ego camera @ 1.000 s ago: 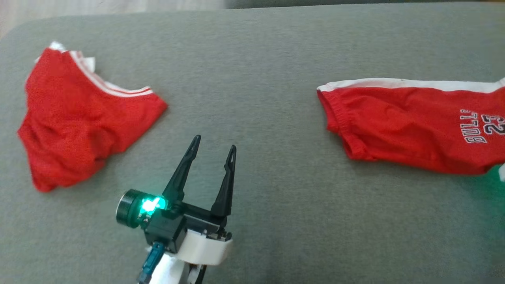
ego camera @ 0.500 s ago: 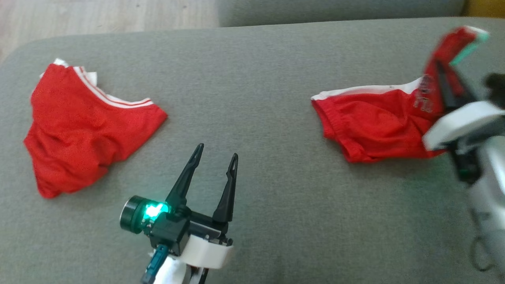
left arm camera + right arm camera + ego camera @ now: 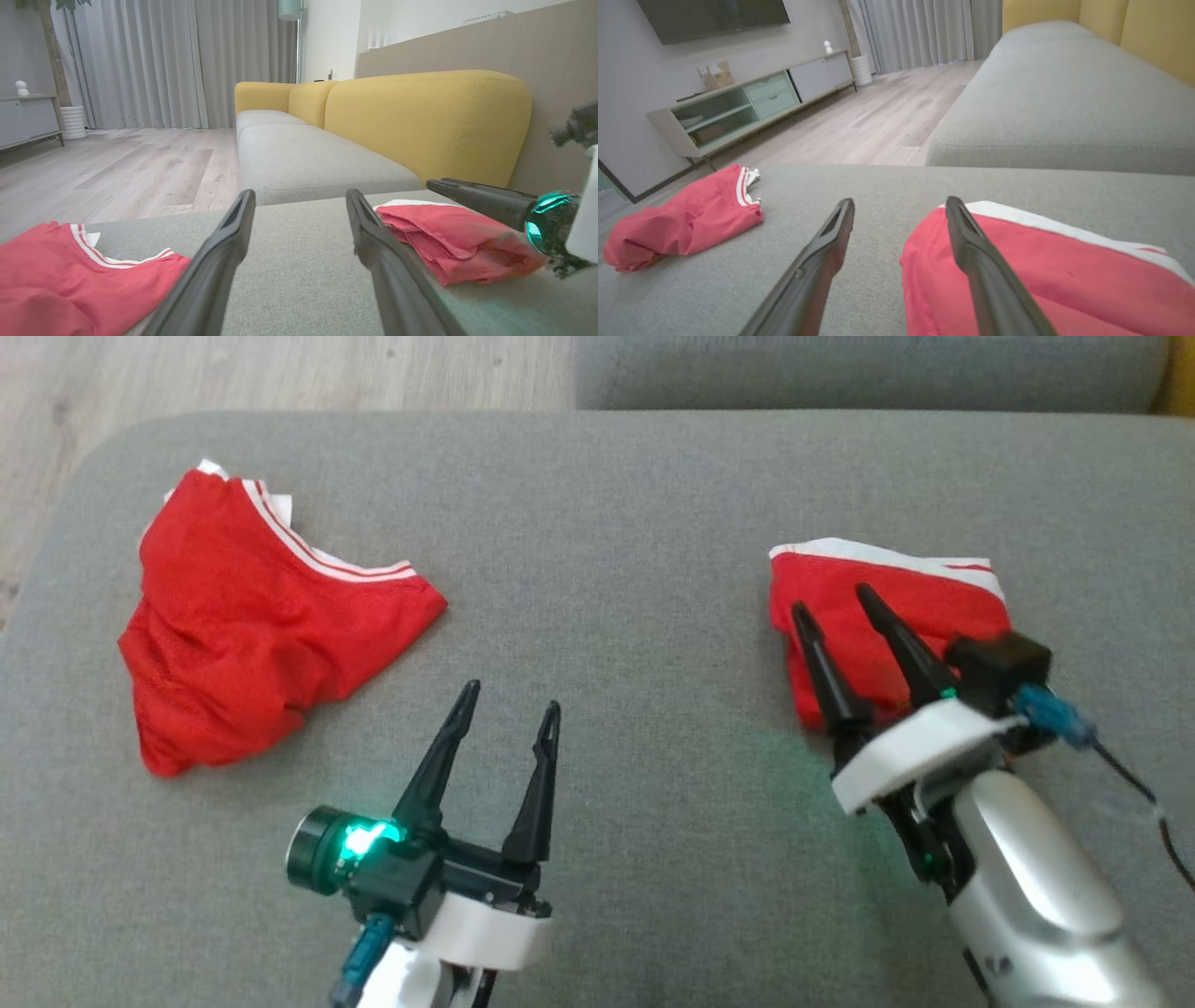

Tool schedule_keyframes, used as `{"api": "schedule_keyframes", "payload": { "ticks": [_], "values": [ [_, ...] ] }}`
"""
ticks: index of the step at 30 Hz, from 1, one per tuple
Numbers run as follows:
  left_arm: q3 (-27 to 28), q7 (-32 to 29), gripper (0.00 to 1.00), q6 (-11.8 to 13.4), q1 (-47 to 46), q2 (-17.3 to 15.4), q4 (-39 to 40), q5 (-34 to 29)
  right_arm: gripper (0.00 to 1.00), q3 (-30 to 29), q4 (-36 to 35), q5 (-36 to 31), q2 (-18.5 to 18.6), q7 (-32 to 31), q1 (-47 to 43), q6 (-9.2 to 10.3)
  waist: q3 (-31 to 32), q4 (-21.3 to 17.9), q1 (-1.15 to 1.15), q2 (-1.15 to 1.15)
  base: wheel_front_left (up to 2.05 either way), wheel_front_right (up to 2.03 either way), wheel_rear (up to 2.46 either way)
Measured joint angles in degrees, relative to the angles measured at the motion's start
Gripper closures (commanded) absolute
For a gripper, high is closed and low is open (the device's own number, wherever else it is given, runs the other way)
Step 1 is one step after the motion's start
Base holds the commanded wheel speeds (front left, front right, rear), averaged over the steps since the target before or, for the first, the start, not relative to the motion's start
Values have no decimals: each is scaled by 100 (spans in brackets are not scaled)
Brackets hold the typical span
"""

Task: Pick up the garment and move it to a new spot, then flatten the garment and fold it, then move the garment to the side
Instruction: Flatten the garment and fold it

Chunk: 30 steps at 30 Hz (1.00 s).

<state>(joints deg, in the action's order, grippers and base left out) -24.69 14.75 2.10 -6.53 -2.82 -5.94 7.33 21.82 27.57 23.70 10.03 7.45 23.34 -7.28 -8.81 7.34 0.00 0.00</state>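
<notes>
Item: red garment (image 3: pixel 943 602), right of frame on the grey cushion (image 3: pixel 635 523), in a compact fold.
Status: you can likely count folding done; the move aside is not yet made.
Right end effector (image 3: pixel 831 599): wide, empty, over the fold.
Left end effector (image 3: pixel 512 696): wide, empty, lower centre.
Second red garment (image 3: pixel 252 616): upper left, crumpled.

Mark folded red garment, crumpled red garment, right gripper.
folded red garment (image 3: pixel 952 607), head view, red cloth right of the fingers
crumpled red garment (image 3: pixel 243 635), head view, middle of the cloth
right gripper (image 3: pixel 829 597), head view, midway between fingertips
</notes>
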Motion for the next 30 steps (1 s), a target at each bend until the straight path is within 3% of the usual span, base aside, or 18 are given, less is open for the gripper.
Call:
{"api": "schedule_keyframes", "payload": {
  "ticks": [5,15,20,30],
  "values": [
    [107,0,0,-9,200,0,88,159,0,-341,-442,-375,104,491,-603,0,231,-21,0,0,0,0,0],
    [601,0,0,92,984,-9,100,267,0,-1861,-1704,-984,21,678,-2560,0,840,-153,-1,0,0,0,0],
    [761,-1,0,126,1289,-12,114,220,0,-2011,-1884,-1273,-164,677,-3217,0,1024,-262,-1,0,0,0,0],
    [817,-3,0,146,1646,-18,97,174,0,-2157,-2064,-1478,-268,677,-3407,0,1327,-409,-1,0,0,0,0]
  ]
}}
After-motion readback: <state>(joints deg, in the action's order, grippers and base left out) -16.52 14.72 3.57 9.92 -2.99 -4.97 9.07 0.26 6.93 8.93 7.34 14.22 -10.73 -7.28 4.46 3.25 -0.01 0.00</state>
